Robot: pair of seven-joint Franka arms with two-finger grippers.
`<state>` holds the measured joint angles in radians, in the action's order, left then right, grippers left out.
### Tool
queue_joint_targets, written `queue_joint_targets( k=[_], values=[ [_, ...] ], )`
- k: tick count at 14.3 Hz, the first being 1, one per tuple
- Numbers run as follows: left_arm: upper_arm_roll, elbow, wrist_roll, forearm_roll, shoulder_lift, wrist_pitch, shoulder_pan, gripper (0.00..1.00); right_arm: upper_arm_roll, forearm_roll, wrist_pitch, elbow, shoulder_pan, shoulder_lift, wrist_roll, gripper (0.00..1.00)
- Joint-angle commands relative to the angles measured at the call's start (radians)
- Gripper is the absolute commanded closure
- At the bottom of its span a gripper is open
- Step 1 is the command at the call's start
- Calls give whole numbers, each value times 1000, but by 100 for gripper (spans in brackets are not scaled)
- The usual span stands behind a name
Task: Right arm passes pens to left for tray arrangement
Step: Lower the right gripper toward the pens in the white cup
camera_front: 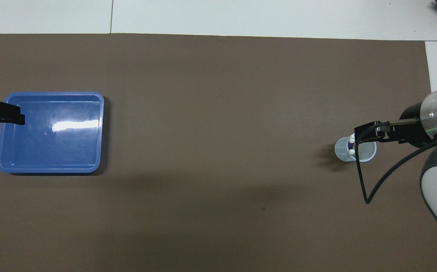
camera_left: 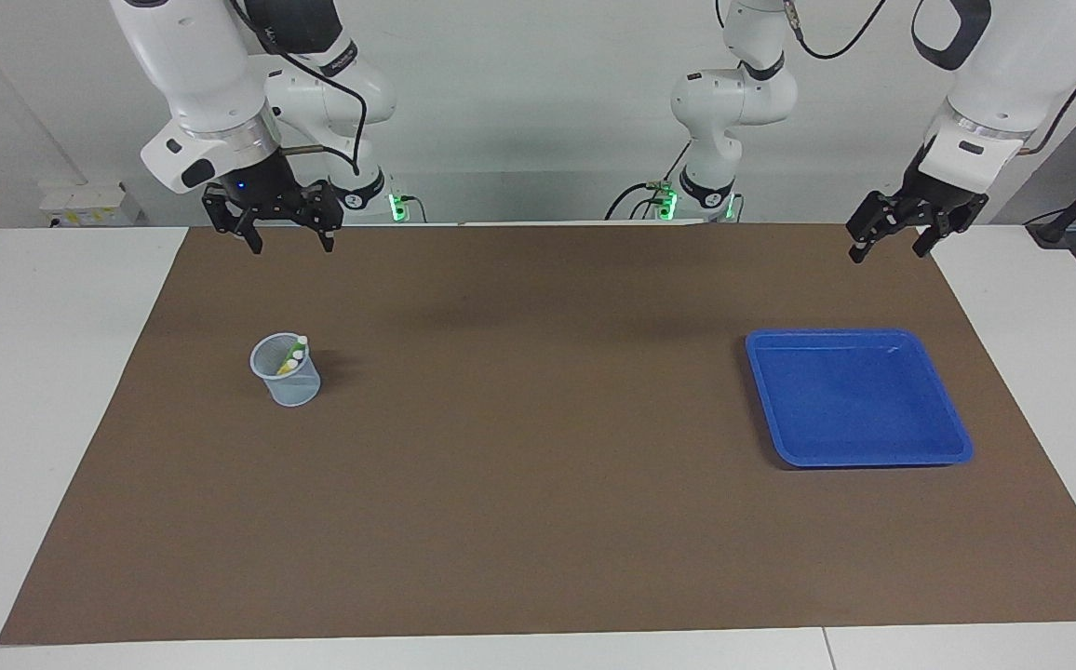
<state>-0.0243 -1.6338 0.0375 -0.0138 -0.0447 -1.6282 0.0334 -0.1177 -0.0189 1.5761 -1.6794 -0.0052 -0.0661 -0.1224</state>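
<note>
- The pens [camera_left: 293, 355] stand together in a small pale translucent cup [camera_left: 287, 372] on the brown mat [camera_left: 538, 484], toward the right arm's end of the table; we make out whitish caps with yellow and green below them, and in the overhead view the cup [camera_front: 345, 153] shows two white pen ends [camera_front: 351, 146] at its rim.
- We cannot pick out the purple pen with any certainty in the facing view.
- The right gripper [camera_left: 289, 244] hangs in the air above the mat's edge nearest the robots, on the robots' side of the cup and well clear of it; its two fingers are spread wide apart and nothing is between them.
- In the overhead view the right gripper [camera_front: 369, 132] overlaps the cup's rim, but we read that as covering from above only, since the facing view shows it raised and apart from the cup.
- The tray [camera_left: 859, 437] lies flat on the mat toward the left arm's end of the table, well apart from the cup, with no pen in it.
- The left gripper [camera_left: 890, 244] hangs above the mat's corner nearest the robots, at the left arm's end, raised clear of the tray; its fingers are parted and hold nothing.
- In the overhead view we see only the left gripper's black tip [camera_front: 5, 113] over the tray's rim [camera_front: 52, 94].
</note>
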Motion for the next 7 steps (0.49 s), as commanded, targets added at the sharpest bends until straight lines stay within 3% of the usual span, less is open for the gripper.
queue_joint_targets(
  k=[1, 7],
  values=[
    [23, 22, 2, 15, 5, 34, -18, 0, 1, 16, 4, 4, 2, 0, -16, 0],
    [26, 22, 1, 18, 5, 36, -21, 0, 3, 11, 30, -29, -10, -14, 29, 0]
  ],
)
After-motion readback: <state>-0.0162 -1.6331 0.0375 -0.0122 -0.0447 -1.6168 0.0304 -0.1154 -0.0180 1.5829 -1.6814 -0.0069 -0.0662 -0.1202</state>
